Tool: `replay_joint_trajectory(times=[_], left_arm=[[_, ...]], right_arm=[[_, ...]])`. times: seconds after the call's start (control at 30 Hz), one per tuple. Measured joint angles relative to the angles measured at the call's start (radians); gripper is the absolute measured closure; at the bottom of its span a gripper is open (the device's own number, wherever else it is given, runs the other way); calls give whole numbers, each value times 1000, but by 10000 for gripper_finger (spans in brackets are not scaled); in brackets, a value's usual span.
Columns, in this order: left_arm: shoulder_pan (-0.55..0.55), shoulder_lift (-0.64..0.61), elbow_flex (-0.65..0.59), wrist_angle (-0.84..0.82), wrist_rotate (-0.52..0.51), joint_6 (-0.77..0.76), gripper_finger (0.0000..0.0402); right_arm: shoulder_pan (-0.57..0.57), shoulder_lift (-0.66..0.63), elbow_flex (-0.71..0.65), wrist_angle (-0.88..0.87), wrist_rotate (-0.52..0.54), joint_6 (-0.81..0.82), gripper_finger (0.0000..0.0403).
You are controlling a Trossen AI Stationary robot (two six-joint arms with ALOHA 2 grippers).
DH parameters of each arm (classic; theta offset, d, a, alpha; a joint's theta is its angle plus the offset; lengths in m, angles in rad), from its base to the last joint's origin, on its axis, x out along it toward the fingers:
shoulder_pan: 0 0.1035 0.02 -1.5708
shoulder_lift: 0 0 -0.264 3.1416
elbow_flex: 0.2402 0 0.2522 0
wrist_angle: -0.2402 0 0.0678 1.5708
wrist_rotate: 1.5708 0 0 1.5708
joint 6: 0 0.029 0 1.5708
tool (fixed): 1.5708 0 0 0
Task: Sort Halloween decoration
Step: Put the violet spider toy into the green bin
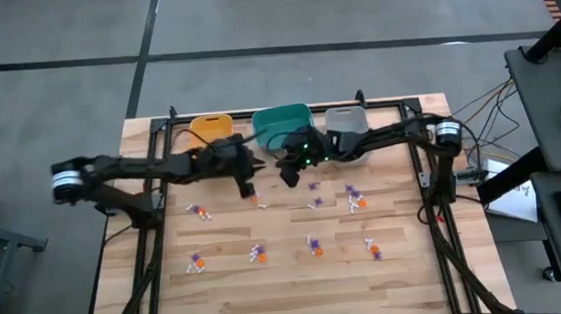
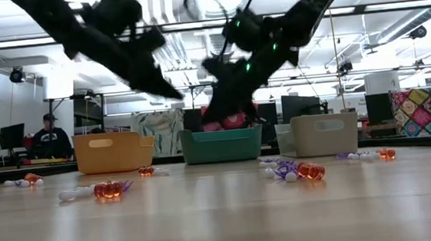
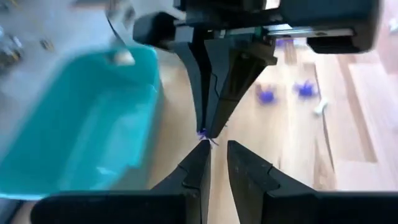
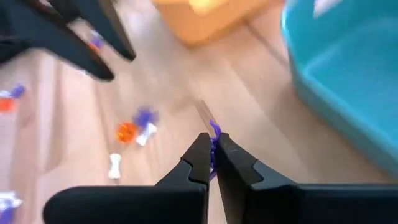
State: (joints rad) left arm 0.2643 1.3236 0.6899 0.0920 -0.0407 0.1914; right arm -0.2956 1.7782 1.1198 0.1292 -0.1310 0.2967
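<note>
The small purple trinket [image 4: 214,132] pinched in the closed right gripper [image 4: 212,149] shows only as a tip above the fingers; its shape cannot be told. In the left wrist view the same piece is only a speck [image 3: 204,133]. The teal plastic bin [image 4: 348,81] is cut off at the 3 o'clock edge of the right wrist view, and the yellow plastic bin [image 4: 205,18] at 12 o'clock. From above, the two arms hide part of the teal bin's inside [image 1: 283,125]. The scattered orange, purple and white trinkets [image 1: 313,245] are too small to identify one by one. A pink object [image 2: 227,122] in the background beyond the teal bin in the low view is partly hidden.
</note>
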Motion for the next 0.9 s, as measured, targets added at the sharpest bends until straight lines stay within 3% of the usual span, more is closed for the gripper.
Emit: replay_joint_trajectory(times=[0.2, 0.4, 0.67, 0.9], left_arm=[[65, -195, 1, -60, -3, 98, 365], [173, -289, 2, -75, -2, 137, 365], [321, -274, 2, -109, -2, 137, 365], [363, -237, 2, -121, -2, 113, 365]], right_arm=[[-56, -114, 0, -27, 1, -71, 394], [-127, -134, 48, -52, 2, -155, 394], [-195, -23, 184, -99, 2, -303, 394], [-216, 137, 347, -226, 1, -397, 394]])
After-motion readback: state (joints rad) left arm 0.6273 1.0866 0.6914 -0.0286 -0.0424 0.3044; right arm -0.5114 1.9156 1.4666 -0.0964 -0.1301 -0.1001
